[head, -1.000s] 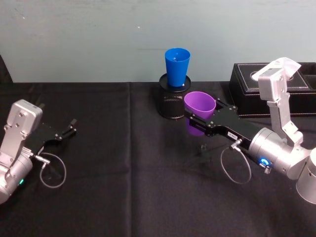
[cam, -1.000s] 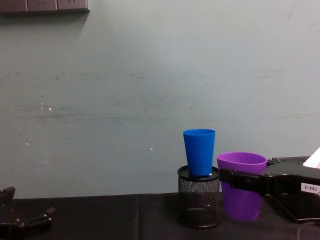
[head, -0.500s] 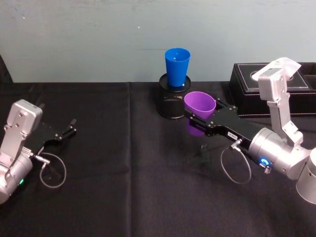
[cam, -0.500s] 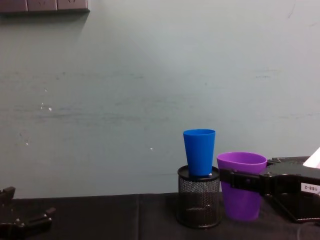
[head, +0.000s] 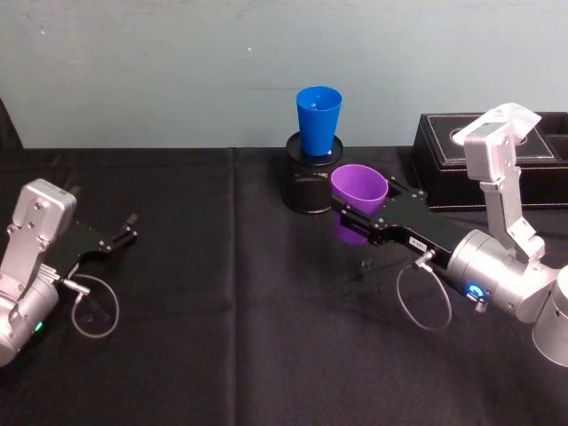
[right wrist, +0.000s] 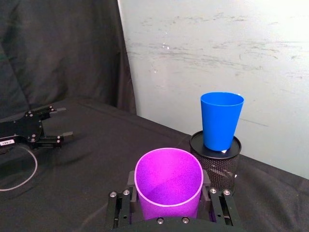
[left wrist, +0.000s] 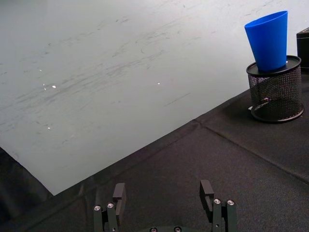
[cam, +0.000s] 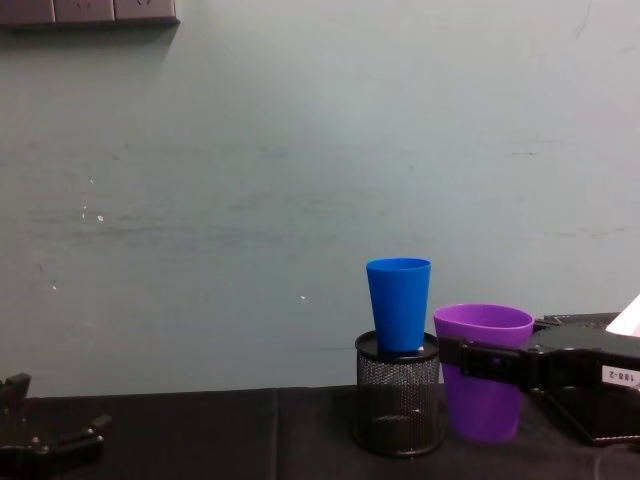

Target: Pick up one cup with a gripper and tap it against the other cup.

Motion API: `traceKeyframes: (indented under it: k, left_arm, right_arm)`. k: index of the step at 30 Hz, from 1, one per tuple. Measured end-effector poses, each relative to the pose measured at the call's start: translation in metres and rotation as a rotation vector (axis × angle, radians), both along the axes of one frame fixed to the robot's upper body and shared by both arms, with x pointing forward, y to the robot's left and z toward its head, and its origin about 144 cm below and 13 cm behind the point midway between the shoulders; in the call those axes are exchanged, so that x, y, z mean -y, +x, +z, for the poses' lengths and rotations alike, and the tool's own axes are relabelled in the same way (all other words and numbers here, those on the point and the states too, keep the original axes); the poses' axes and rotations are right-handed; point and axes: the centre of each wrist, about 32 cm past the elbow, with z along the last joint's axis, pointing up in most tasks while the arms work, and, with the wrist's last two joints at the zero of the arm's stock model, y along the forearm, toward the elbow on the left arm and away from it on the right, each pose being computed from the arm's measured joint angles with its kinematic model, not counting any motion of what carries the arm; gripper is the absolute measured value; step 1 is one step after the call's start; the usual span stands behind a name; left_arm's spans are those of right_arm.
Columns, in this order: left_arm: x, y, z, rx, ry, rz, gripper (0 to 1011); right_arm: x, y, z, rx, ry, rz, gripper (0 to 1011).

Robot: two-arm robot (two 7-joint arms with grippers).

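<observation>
Jaws of right arm (head: 497, 275) clamp purple cup (head: 359, 188) beside blue cup (head: 319, 120) on upturned mesh pot (head: 306, 188); left jaws gape empty.

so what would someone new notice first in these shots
Most likely the purple cup, upright and clamped in the right tool, right of centre over the black cloth. Next comes the bright blue cup, perched on top of an upturned black mesh pot just behind the purple one and to its left. The left tool lies open and idle at the far left.
</observation>
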Motion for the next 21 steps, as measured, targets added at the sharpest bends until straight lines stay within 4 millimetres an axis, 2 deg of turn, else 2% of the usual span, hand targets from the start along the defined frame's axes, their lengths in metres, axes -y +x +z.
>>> traceKeyframes:
  k: [21]
  left_arm:
    - [0.0000,0.0000,0.0000,0.000,0.000,0.000,1000]
  right_arm:
    - [0.0000,0.0000,0.0000,0.000,0.000,0.000,730]
